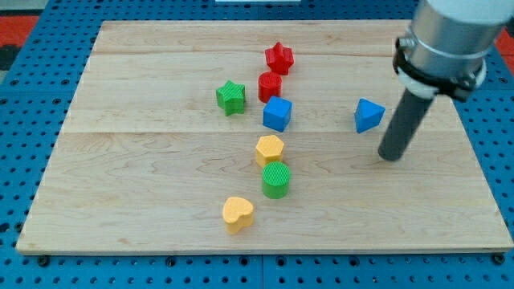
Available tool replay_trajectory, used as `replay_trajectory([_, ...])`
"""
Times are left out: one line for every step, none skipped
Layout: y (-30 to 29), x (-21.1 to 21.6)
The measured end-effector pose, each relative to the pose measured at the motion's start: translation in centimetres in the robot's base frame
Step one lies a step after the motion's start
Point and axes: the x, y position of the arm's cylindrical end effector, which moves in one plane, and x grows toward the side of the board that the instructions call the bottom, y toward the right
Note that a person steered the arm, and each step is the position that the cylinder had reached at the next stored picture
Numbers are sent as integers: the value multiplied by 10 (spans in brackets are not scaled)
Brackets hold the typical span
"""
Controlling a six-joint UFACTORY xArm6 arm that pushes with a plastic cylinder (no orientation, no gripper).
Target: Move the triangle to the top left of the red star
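Observation:
The blue triangle (369, 115) lies on the wooden board (144, 185) at the view's right of centre. The red star (279, 58) sits near the view's top centre, well to the left of the triangle. My tip (390, 156) rests on the board just to the lower right of the blue triangle, a small gap apart from it.
A red cylinder (271, 86) sits just below the red star, a blue cube (278, 113) below that, a green star (231, 97) to their left. A yellow hexagon (270, 149), green cylinder (275, 179) and yellow heart (238, 213) run down the middle.

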Motion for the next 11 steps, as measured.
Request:
replay_trajectory([-8,-37])
replay_trajectory([-14,-85])
replay_trajectory([-32,-134])
replay_trajectory([-31,-158])
replay_trajectory([-29,-177])
replay_trajectory([-25,-180])
replay_trajectory([-25,-181])
replay_trajectory([-25,-181])
replay_trajectory([-26,-183])
replay_trajectory([-38,-199])
replay_trajectory([-48,-214])
